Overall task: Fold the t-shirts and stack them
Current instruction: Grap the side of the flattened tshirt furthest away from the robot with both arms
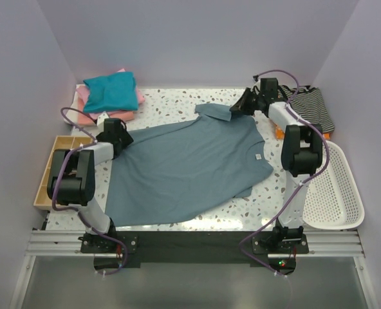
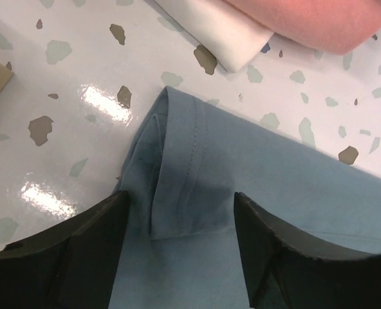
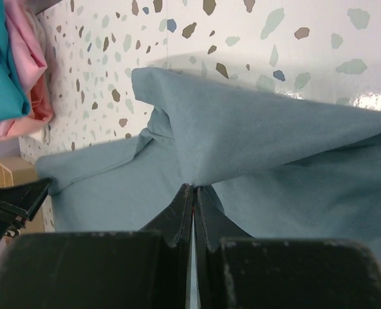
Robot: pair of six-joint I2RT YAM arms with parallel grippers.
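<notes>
The large plain slate-blue t-shirt (image 1: 190,164) of soft cloth lies spread across the middle of the speckled white terrazzo table (image 1: 171,106), with its small neck label toward 3 o'clock. The step in hand looks like the first fold, with both arms taking hold along the far edge.

The right gripper (image 1: 237,109), at 1 o'clock, is pinched tight on a sleeve and raises it into a peak. The left gripper (image 1: 116,134), at 9 o'clock, has its jaws apart, straddling a stitched hem corner without clamping it. The next move, I judge, calls for the left jaws to close low enough to catch that corner, then for both arms to carry the edge toward 6 o'clock together.

Only the top view gives the layout, including the stack of folded teal, pink and white t-shirts (image 1: 110,93) at 11 o'clock. Only the left wrist view shows the corner doubled under itself between the black fingers (image 2: 81,244). Only the right wrist view shows cloth nipped between closed tips.
</notes>
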